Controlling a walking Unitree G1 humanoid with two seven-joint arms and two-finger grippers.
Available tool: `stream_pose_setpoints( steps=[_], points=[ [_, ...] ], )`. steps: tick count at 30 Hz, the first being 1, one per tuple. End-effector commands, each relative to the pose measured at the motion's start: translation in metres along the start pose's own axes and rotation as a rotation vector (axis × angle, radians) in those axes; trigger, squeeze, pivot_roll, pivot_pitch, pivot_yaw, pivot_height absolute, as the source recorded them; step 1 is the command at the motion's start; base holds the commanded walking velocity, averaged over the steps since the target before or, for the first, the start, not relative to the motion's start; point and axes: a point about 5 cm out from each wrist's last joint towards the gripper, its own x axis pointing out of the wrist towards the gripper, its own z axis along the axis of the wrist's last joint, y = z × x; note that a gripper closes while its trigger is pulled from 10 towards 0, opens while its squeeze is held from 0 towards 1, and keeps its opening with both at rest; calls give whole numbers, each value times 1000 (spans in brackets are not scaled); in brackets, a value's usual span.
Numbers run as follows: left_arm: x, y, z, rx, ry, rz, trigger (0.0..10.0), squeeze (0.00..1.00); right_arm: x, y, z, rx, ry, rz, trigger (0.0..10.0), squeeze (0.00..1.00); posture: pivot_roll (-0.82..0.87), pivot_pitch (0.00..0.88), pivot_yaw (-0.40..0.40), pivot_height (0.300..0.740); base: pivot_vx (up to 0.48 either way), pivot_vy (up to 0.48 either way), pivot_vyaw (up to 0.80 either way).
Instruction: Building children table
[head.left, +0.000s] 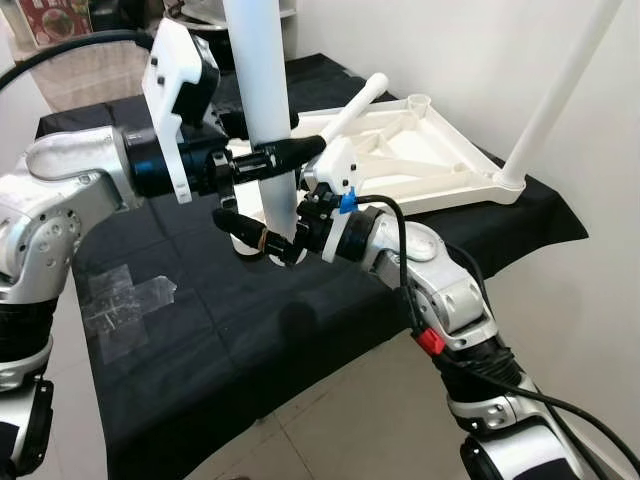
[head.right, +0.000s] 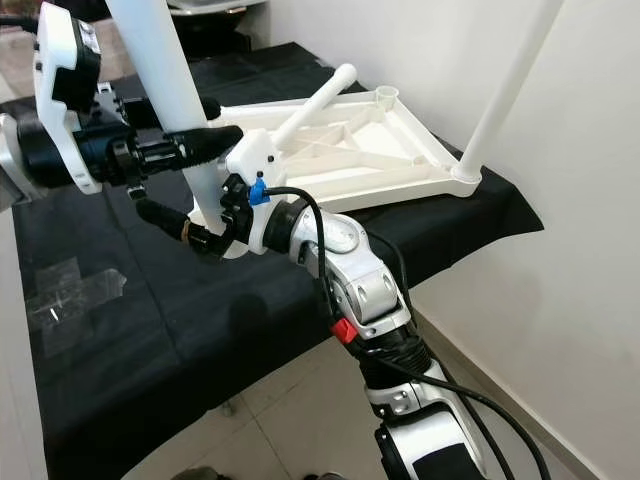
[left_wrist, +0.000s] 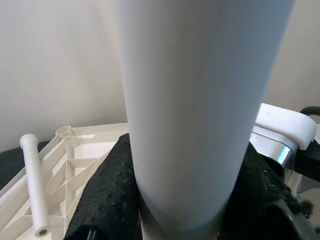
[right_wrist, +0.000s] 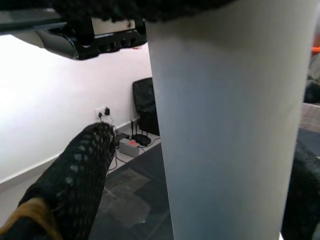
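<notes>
left eye view: table leg (head.left: 262, 80) between both grippers' fingers (head.left: 290, 152)

Tabletop (head.left: 440, 170) upside down on cloth (head.left: 250, 330); held leg (head.left: 262, 90) upright before it, between both tools.

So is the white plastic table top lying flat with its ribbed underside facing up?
Yes, the white plastic table top rests on the black cloth with its ribbed underside up and one white leg standing in a corner.
</notes>
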Motion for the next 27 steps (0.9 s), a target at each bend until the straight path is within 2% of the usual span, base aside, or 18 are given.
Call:
stream_pose_setpoints(
  steps=[1,3,4,6,17,27],
  points=[
    [9,-12,-5,-20,1,-72,0,0,15,8,3,-16,9,51,10000,1000,51,23,-37,740,0,0,0],
    [10,-16,-7,-29,2,-85,0,0,20,8,2,-23,30,39,10000,1000,51,22,-37,740,0,0,0],
    [11,-19,-9,-37,5,-99,0,0,25,8,1,-32,51,31,10000,35,53,20,-38,740,0,0,0],
    [12,-22,-11,-41,8,-110,0,0,28,9,0,-44,70,31,10000,0,55,19,-42,740,0,0,0],
    [14,-26,-14,-53,9,-136,0,0,32,15,-6,-100,131,24,10000,0,46,11,-42,740,0,0,0],
    [10,-18,-8,-33,3,-110,0,0,21,11,-20,22,97,-39,10000,0,49,19,-37,740,0,0,0]
  ],
)
